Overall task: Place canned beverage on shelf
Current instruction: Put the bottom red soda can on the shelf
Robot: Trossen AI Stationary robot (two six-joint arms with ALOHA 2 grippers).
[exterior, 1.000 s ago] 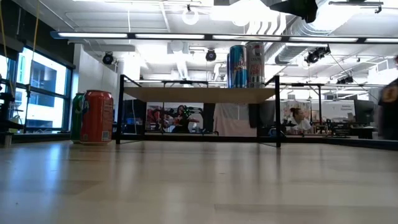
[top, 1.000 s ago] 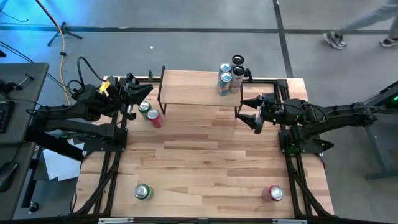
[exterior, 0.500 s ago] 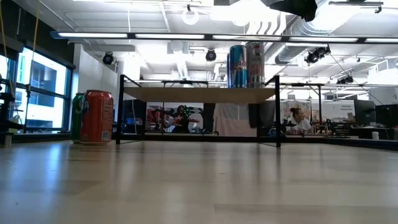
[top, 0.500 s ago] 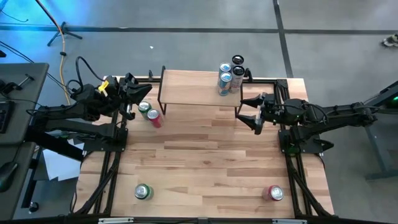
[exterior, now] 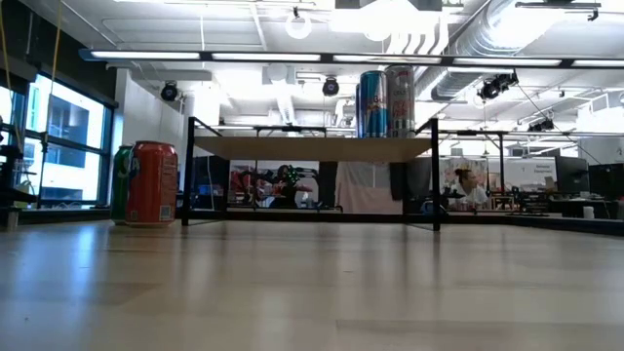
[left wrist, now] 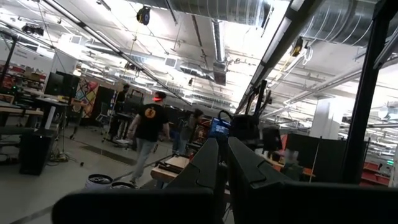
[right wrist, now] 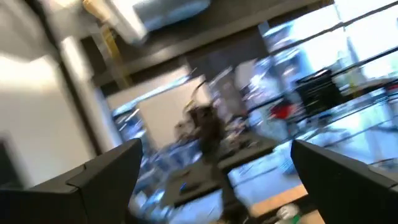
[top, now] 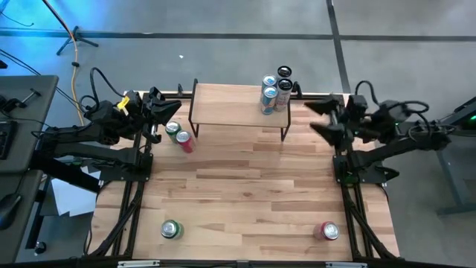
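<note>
We are looking down on the shelf [top: 236,106], a small light-wood board on thin black legs, sitting at the far middle of the table [top: 245,193]. On its right end we are seeing four tall slim cans [top: 275,89] standing upright in a tight cluster, touching or nearly touching; from table level they are showing blue and silver sides [exterior: 386,101] on top of the board [exterior: 312,147].

On the tabletop just left of the shelf, a green can [top: 172,129] and a red can [top: 184,141] are standing side by side; in the low view the red one [exterior: 154,183] is hiding most of the green. Near the front edge, another green can [top: 171,229] is standing at the left and another red can [top: 328,231] at the right, well apart.

The left gripper [top: 165,112] is hanging beside the shelf's left end, near the green and red pair, its fingers [left wrist: 211,163] pressed together on nothing. The right gripper [top: 326,117] is hovering off the shelf's right end, its fingers [right wrist: 102,171] spread wide and holding nothing.
</note>
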